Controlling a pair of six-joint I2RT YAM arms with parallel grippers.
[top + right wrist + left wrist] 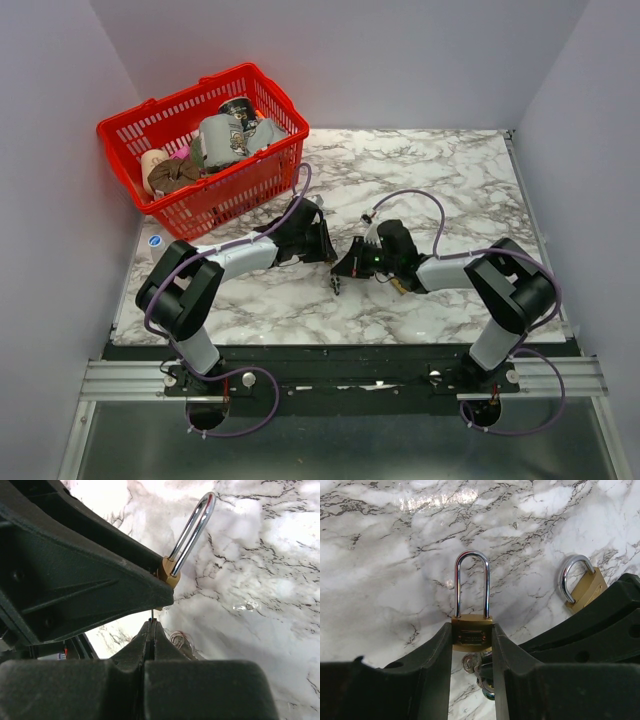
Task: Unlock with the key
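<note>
The padlock point(472, 636) has a small plate with writing on its brass front. The letters are too small to read. A round blue sticker point(155, 241) sits at the left edge of the bench point(450, 190), and its marks cannot be read either. A red basket point(230, 195) full of things stands at the far left corner. No words on them can be made out.

The left jaws squeeze the brass body of the padlock from both sides. Its silver loop points away from them, over the marble bench, and both ends of the loop sit in the body.

The right jaws are pressed tight together and pinch the key point(151, 616). Only a thin sliver of it shows, sticking out of their tips. It goes straight up to the bottom of the padlock, just under the left jaws. I cannot tell how far it goes in. Some small silver bits point(469, 664) show under the padlock, too unclear to name.

A second padlock point(582, 587) lies flat on the bench off to the side. It is partly hidden behind the black right jaws.
</note>
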